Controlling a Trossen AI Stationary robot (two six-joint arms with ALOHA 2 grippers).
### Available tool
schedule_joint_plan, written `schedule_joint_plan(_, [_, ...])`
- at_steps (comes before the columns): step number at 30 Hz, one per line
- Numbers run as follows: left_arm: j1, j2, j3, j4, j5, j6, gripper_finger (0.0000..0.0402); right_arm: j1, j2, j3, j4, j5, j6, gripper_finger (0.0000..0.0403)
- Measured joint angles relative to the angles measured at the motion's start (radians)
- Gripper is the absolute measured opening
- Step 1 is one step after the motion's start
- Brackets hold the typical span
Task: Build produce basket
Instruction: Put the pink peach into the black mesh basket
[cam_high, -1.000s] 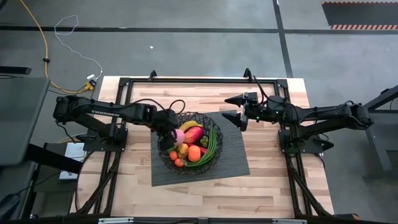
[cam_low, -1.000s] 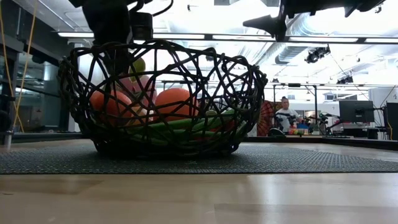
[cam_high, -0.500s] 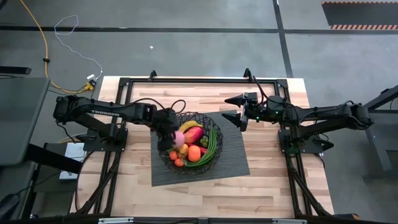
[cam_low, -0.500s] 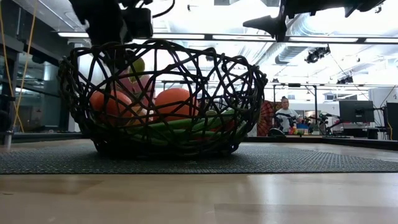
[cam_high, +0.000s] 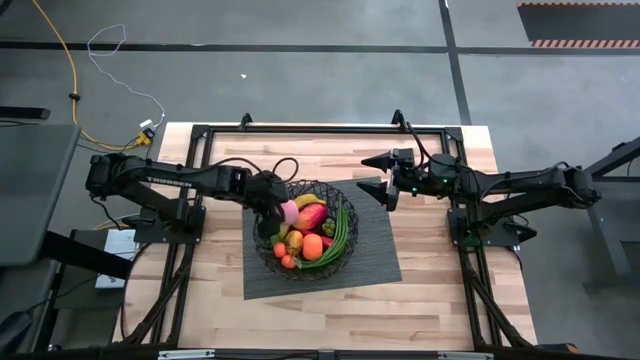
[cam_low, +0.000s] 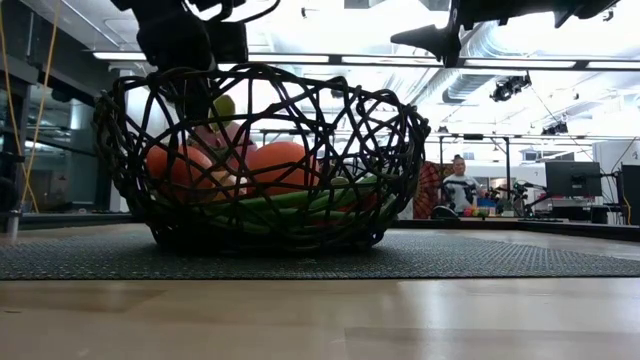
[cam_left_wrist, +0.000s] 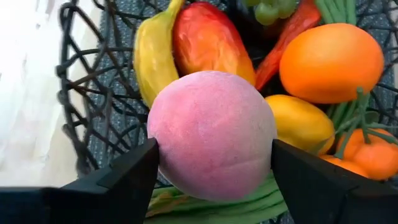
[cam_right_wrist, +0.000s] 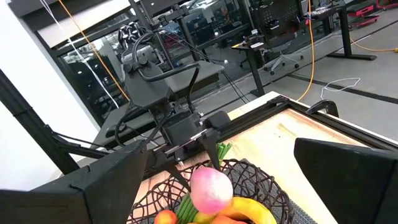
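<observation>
The wooden counter (cam_high: 440, 290) carries a dark ribbed mat (cam_high: 375, 262), and on the mat stands the basket (cam_high: 343, 197), a round bowl of black wire with its mouth up. The green beans (cam_high: 344, 228) are its longest contents, curving along the wall nearest the right arm. The banana (cam_high: 306, 200) and the red-orange mango (cam_high: 311, 215) lie side by side, both slanting across the bowl. An orange (cam_high: 312, 247) sits near the middle with small tomatoes (cam_high: 283, 256) beside it; a red chili (cam_left_wrist: 292, 31) runs between the mango and the orange.

The left hand (cam_high: 281, 217) reaches in over the rim nearest its own arm, and its fingers (cam_left_wrist: 127, 180) sit on either side of the pink ball (cam_high: 288, 213), right against it. The ball sits on top of the other produce. The right hand (cam_high: 384, 176) hangs with fingers spread wide above the mat's far corner, apart from the basket.
</observation>
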Motion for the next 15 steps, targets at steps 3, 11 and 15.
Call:
schedule_joint_plan(3, [0.0, 0.0, 0.0, 0.0, 0.02, 0.012, 0.0286, 0.0, 0.0, 0.0, 0.0, 0.0, 0.0, 0.0389])
schedule_joint_plan(11, [0.0, 0.0, 0.0, -0.001, 0.02, -0.047, 0.0292, 0.0, 0.0, 0.0, 0.0, 0.0, 0.0, 0.0389])
schedule_joint_plan(15, [0.0, 0.0, 0.0, -0.003, 0.021, -0.052, 0.0311, 0.0, 0.0, 0.0, 0.0, 0.0, 0.0, 0.0389])
